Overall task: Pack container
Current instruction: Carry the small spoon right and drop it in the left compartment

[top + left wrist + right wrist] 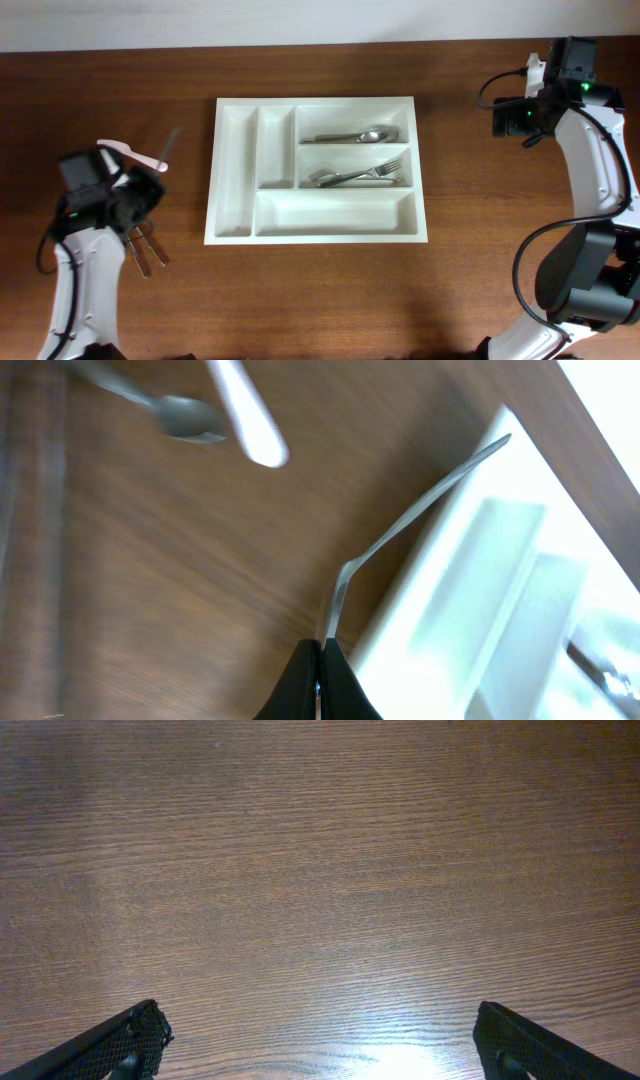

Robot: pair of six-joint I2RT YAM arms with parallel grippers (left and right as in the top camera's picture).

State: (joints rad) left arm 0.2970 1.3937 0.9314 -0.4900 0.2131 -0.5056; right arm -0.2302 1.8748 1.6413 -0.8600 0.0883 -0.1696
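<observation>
The tray point(335, 212) is sitting in the middle of the table point(470, 290) with a spoon point(360, 136) and forks point(360, 177) in its long slots. The left gripper point(320, 678) is pinched tight on a thin metal utensil point(420, 510) just left of the tray, and the right gripper point(318, 1020) is spread wide over the table.

Overhead top-down; left wrist near container point(335, 212)
</observation>
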